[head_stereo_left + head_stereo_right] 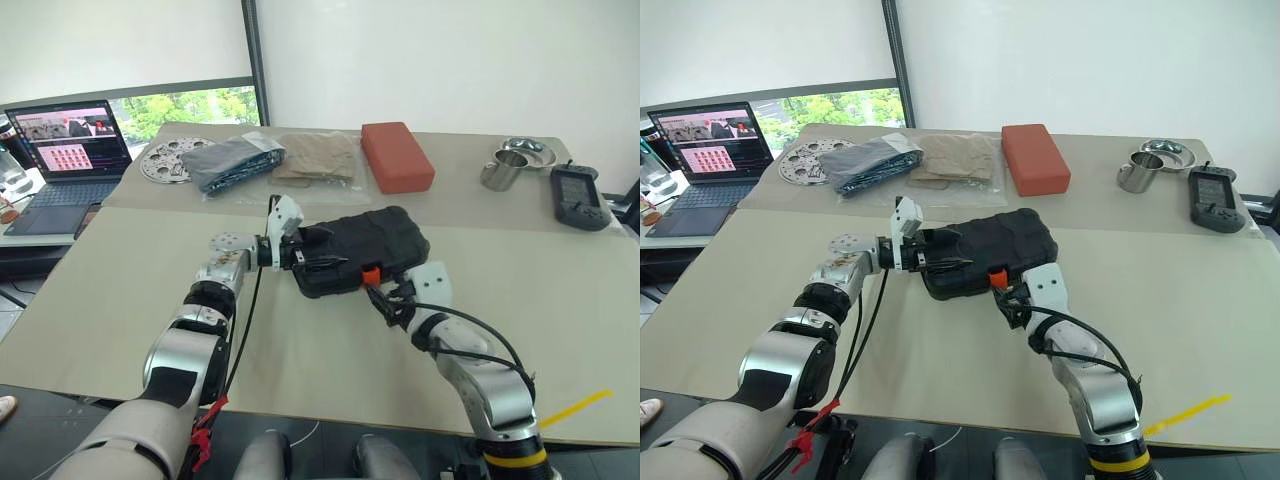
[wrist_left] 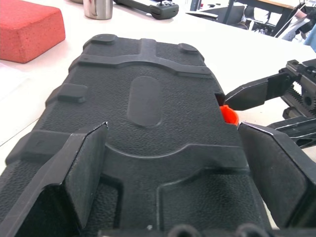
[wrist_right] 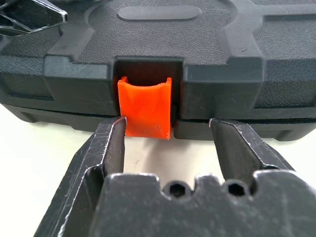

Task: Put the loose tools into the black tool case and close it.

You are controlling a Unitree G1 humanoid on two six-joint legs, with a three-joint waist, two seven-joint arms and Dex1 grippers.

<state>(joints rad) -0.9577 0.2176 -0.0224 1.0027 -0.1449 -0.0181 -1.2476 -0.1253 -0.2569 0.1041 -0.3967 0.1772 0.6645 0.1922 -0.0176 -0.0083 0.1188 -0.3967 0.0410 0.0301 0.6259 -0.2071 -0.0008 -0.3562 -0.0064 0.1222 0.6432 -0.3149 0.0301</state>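
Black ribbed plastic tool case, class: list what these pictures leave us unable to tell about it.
- Contents: the closed lid of the black ribbed plastic tool case hides the inside in both eye views, so whether the tools are in is unknowable.
- Small orange plastic latch: the right wrist view cannot settle whether it is snapped shut.
- Case's end by the left end effector: covered by its fingers.

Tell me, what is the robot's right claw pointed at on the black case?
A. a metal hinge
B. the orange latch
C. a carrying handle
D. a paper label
B: in the right wrist view the right gripper stands with its open fingers right in front of the orange latch, set in a notch on the front edge of the closed black tool case.
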